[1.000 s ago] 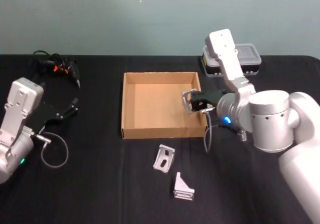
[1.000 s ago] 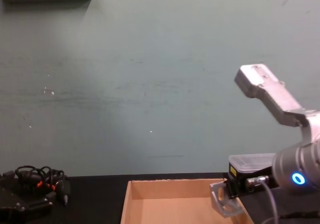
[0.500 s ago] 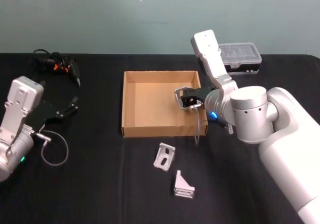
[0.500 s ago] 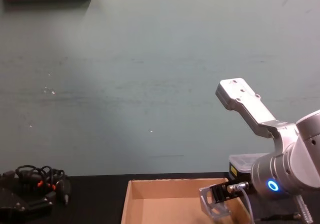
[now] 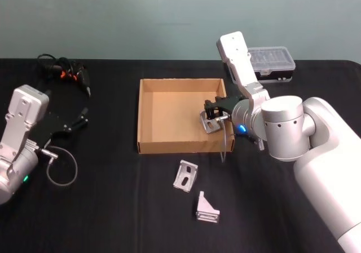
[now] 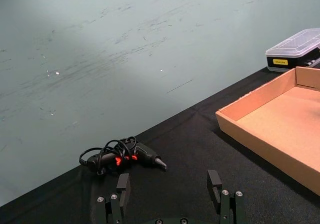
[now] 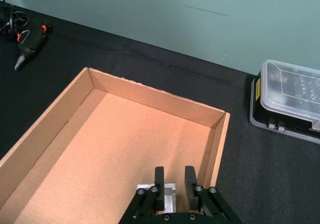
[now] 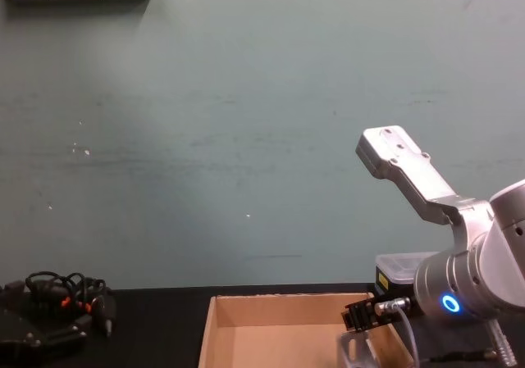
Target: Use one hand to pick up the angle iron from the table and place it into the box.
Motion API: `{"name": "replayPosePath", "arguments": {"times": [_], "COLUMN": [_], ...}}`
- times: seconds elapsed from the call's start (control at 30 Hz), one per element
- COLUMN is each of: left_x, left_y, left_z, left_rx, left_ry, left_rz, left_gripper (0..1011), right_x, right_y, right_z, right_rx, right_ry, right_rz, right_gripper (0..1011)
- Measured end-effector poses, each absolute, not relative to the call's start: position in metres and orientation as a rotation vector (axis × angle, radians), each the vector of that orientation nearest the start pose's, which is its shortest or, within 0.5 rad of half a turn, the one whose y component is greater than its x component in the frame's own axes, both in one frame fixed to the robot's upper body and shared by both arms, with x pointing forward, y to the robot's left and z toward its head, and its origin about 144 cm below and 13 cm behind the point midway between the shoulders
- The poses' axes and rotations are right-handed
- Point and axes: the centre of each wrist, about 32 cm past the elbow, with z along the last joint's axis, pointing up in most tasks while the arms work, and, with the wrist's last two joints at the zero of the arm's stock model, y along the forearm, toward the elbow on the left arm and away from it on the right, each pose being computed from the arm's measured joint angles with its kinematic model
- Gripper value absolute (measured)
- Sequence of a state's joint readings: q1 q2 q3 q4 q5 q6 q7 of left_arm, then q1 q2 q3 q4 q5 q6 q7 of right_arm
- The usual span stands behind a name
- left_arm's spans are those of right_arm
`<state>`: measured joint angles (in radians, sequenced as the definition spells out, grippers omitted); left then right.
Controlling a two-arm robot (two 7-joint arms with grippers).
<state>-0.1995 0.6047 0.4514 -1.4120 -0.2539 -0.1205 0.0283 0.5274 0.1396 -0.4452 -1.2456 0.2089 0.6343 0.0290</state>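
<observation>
Silver angle iron (image 5: 209, 124) is being let go by right gripper's (image 7: 174, 179) fingers (image 7: 159, 181) inside the box (image 5: 180, 147), two brackets (image 5: 185, 177) (image 5: 207, 210) outside, left gripper's (image 6: 169, 184) fingers (image 6: 123, 186) spread.

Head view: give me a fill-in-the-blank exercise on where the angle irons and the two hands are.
The right hand is letting go of the angle iron near the ____ wall of the box.
____ loose angle irons lie on the table in front of the box.
The left hand, parked above the table at the robot's left, is ____.
Missing words: right; two; open.
</observation>
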Motion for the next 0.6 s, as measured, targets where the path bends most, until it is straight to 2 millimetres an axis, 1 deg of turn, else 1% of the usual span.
{"name": "replayPosePath", "arguments": {"times": [0.03,0.1,0.3,0.33,0.4,0.43,0.47,0.5,0.57,0.6], "left_x": [0.4886,0.4886,0.4886,0.4886,0.4886,0.4886,0.4886,0.4886,0.4886,0.4886], "left_y": [0.3097,0.3097,0.3097,0.3097,0.3097,0.3097,0.3097,0.3097,0.3097,0.3097], "left_z": [1.1398,1.1398,1.1398,1.1398,1.1398,1.1398,1.1398,1.1398,1.1398,1.1398], "left_rx": [0.304,0.304,0.304,0.304,0.304,0.304,0.304,0.304,0.304,0.304], "left_ry": [-0.285,-0.285,-0.285,-0.285,-0.285,-0.285,-0.285,-0.285,-0.285,-0.285], "left_rz": [1.248,1.248,1.248,1.248,1.248,1.248,1.248,1.248,1.248,1.248], "left_gripper": [1011,1011,1011,1011,1011,1011,1011,1011,1011,1011], "right_x": [0.5797,0.5796,0.5794,0.5794,0.5793,0.5793,0.5792,0.5792,0.5774,0.5742], "right_y": [-0.1524,-0.1525,-0.1526,-0.1526,-0.1527,-0.1527,-0.1527,-0.1527,-0.1534,-0.1550], "right_z": [1.2169,1.2170,1.2173,1.2173,1.2174,1.2174,1.2174,1.2174,1.2187,1.2212], "right_rx": [-0.528,-0.528,-0.527,-0.527,-0.527,-0.527,-0.527,-0.527,-0.522,-0.511], "right_ry": [0.221,0.221,0.222,0.222,0.222,0.222,0.222,0.222,0.219,0.212], "right_rz": [-1.187,-1.187,-1.188,-1.188,-1.188,-1.188,-1.188,-1.188,-1.188,-1.186], "right_gripper": [261,342,526,543,628,650,707,707,765,820]}}
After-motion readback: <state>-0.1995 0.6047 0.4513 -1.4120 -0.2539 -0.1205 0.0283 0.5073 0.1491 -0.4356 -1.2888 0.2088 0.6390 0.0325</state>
